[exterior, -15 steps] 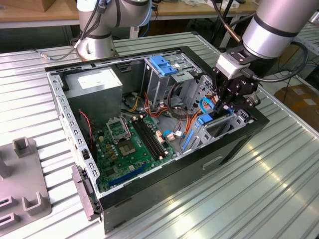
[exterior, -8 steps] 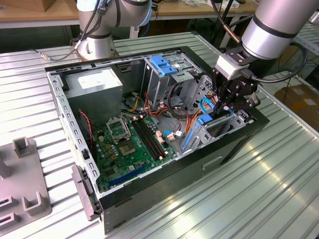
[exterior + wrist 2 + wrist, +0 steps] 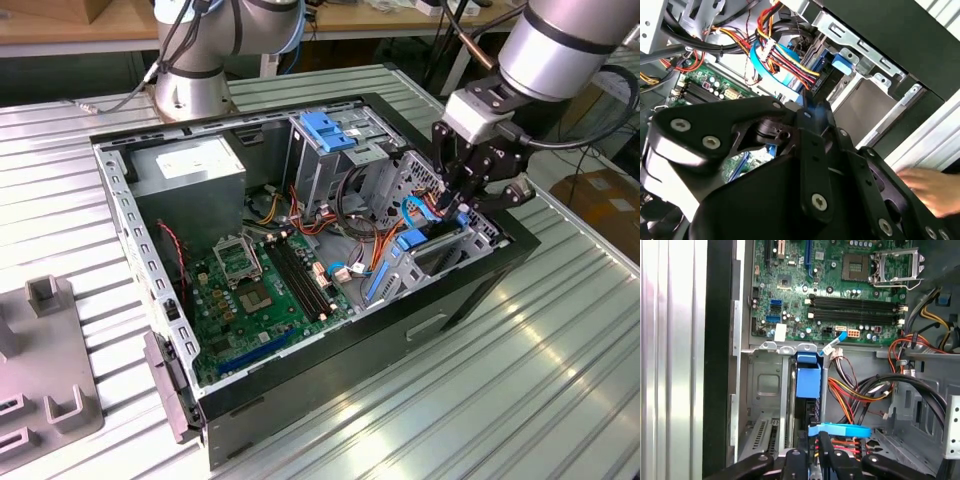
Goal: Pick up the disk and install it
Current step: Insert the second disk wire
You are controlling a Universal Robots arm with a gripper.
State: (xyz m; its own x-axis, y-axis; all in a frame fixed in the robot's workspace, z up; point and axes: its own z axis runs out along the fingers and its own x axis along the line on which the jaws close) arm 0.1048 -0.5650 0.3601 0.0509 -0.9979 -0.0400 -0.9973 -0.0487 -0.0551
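The disk [image 3: 807,382] stands on edge in the lower drive bay [image 3: 767,385] at the front corner of the open computer case [image 3: 300,380]. Its bright blue carrier [image 3: 412,240] faces the motherboard. My gripper [image 3: 458,205] hangs straight above that bay on the exterior view's right. In the first wrist view its two black fingers [image 3: 830,460] sit close on either side of the disk's dark edge, but the gripper [image 3: 815,460] is not yet shut on the disk. A blue ribbon cable [image 3: 840,430] lies right beside the fingers.
Red, orange and black cable bundles [image 3: 865,395] crowd the space beside the bay. A tall grey drive cage with a blue bracket [image 3: 325,130] stands behind. The green motherboard [image 3: 265,285] lies on the case floor. A person's hand [image 3: 930,187] is near the case's outer wall.
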